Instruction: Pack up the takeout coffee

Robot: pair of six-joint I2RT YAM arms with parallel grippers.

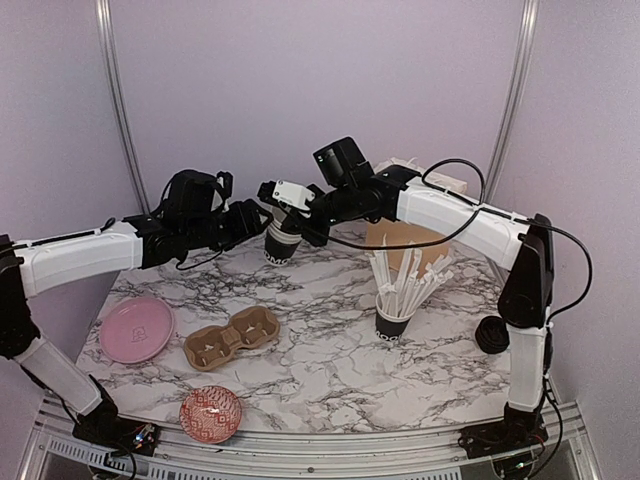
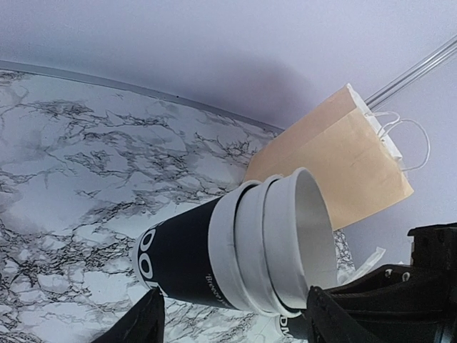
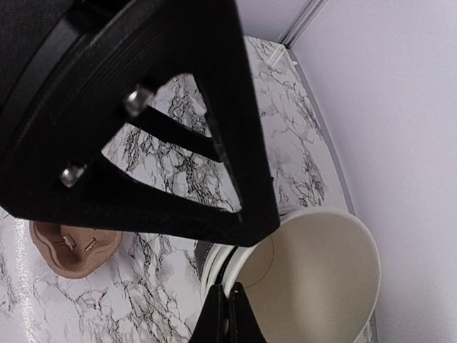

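Right gripper (image 3: 228, 313) was pinched nearly closed on the white rim of the top cup (image 3: 314, 279), one finger inside and one outside. Its wrist pitched down over the cup's mouth. The right arm ran from its base at the near right corner up to a high elbow, then reached left across the back of the table (image 1: 330, 350).

Left gripper (image 1: 262, 228) was spread about cup-width, fingers (image 2: 143, 323) still short of the cup stack (image 1: 279, 246) and not yet gripping it. The wrist was level, the forearm stretched in from the left, the elbow low at the left edge.

The stack was three nested black cups with white rims and lettering. It stood upright at back centre, held by the right gripper only; I couldn't tell whether its base touched the marble.

A brown paper bag (image 2: 335, 171) stood to the right of the stack. A two-slot cardboard carrier (image 1: 232, 338) sat well apart, nearer the front left. A pink plate (image 1: 136, 329) lay beside it and a red patterned bowl (image 1: 210, 413) at the front edge. A cup of white straws (image 1: 393, 325) stood right of centre, with a black lid (image 1: 492, 335) near the right arm.
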